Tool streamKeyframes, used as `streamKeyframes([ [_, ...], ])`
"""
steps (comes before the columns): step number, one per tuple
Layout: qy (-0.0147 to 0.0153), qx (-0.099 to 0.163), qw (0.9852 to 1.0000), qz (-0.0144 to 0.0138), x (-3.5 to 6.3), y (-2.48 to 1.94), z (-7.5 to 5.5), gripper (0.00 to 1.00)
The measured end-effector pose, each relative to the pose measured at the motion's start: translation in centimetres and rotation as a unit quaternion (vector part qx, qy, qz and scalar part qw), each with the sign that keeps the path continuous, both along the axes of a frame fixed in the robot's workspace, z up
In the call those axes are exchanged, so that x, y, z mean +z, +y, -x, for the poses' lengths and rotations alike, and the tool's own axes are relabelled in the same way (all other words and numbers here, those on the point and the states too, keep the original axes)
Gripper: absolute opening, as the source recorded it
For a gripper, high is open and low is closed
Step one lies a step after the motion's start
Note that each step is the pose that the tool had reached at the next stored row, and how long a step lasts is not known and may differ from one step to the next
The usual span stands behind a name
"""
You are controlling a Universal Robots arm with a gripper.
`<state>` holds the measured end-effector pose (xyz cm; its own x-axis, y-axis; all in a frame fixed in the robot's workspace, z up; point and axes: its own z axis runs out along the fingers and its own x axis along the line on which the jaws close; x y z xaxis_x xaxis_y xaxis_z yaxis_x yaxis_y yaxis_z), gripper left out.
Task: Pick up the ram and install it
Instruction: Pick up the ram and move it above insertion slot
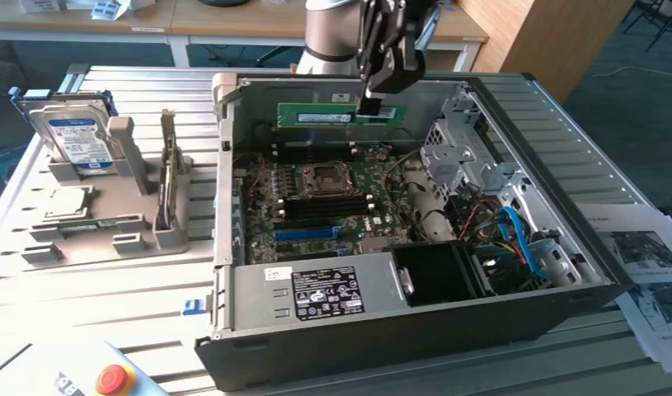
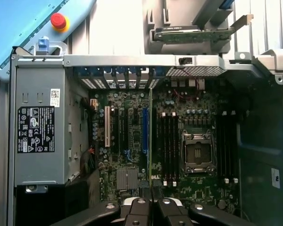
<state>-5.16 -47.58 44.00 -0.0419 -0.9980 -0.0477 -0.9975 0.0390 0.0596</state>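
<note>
Overhead, the pincer [image 1: 371,108] grips the ram [image 1: 313,115] above the computer case [image 1: 347,351], covering part of it.

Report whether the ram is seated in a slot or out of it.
Out. The gripper holds the ram level in the air above the motherboard, over the open computer case, not pressed into any slot.
</note>
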Motion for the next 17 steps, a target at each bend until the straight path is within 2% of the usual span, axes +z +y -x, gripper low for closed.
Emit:
streamKeyframes([
  [4,0.0002,0.0,1.0,-0.0001,-0.01,-0.08,-0.6,0.12],
  [11,0.0001,0.0,1.0,-0.0001,-0.02,-0.08,-0.61,0.12],
  [17,0.0001,0.0,1.0,-0.0001,-0.79,-0.08,-0.61,0.12],
])
